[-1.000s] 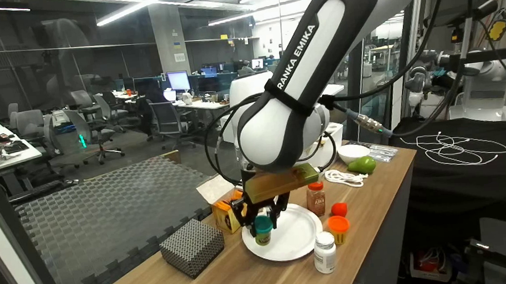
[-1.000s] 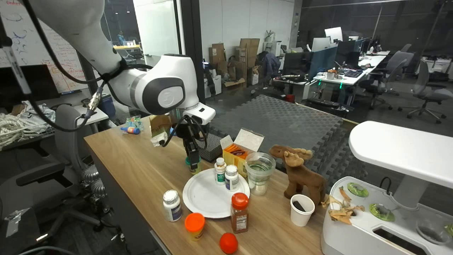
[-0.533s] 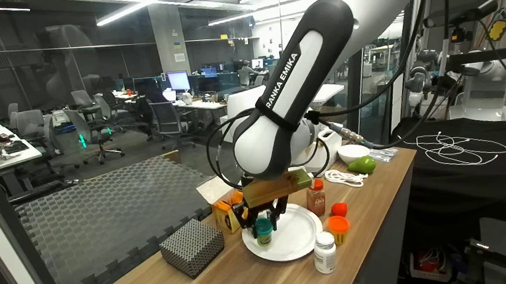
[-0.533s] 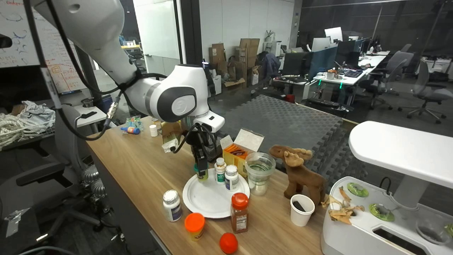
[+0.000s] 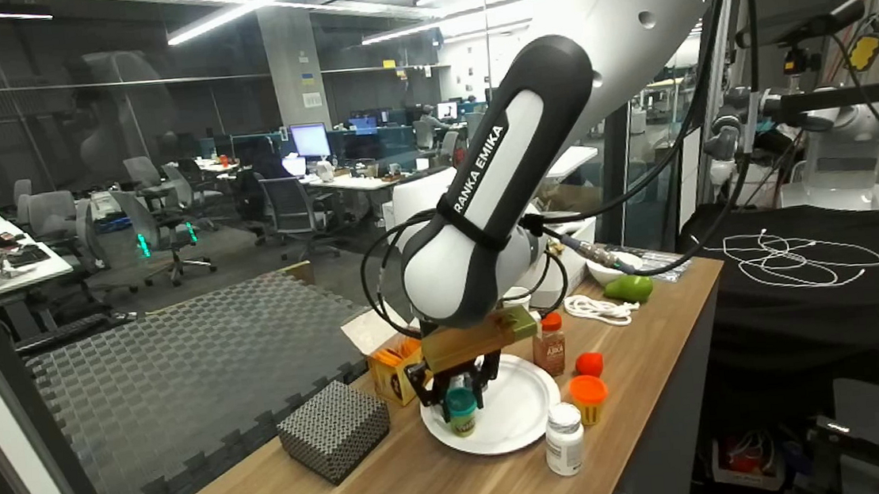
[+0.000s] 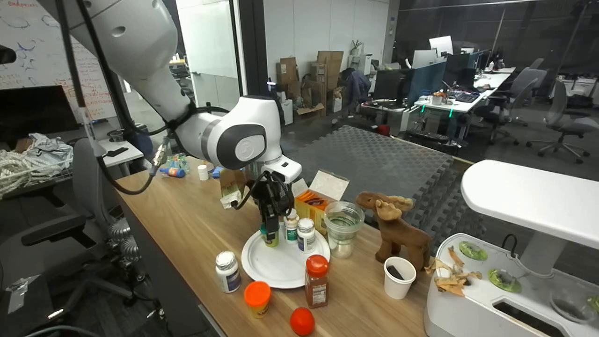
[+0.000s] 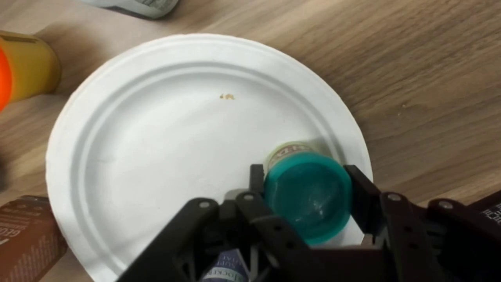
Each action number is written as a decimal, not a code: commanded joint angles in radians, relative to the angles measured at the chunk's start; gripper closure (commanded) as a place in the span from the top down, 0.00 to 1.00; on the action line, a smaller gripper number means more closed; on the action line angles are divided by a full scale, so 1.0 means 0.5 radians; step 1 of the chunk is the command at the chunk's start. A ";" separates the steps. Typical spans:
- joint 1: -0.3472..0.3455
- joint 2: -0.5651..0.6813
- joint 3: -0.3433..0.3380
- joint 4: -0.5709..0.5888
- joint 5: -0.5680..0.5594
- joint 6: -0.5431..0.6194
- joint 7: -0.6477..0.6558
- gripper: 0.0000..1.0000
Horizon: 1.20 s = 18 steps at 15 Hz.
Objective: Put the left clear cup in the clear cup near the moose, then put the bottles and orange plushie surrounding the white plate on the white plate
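Gripper (image 7: 306, 180) clasps teal-lidded jar (image 7: 309, 205) over plate (image 7: 207, 51). Moose (image 6: 405, 234) shows in an exterior view only; specks (image 7: 227, 96), in wrist view only.

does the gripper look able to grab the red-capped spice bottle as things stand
Probably not yet: the gripper is closed on the teal-lidded tub, over the white plate. With that released, the way looks free: the red-capped spice bottle stands upright beside the plate, nothing seen above it.
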<state>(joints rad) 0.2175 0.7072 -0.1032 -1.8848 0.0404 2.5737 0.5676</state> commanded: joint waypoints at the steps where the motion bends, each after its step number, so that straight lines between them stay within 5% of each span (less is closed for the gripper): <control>1: 0.000 0.021 0.002 0.061 0.022 -0.049 0.005 0.78; 4: 0.008 -0.028 -0.010 0.012 0.015 -0.033 0.016 1.00; 13: 0.157 -0.629 -0.113 -0.724 -0.113 0.064 0.235 1.00; 18: 0.106 -1.032 -0.055 -1.157 -0.259 0.069 0.250 1.00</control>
<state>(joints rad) 0.2832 0.3441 -0.1430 -2.3118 -0.0424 2.5852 0.6743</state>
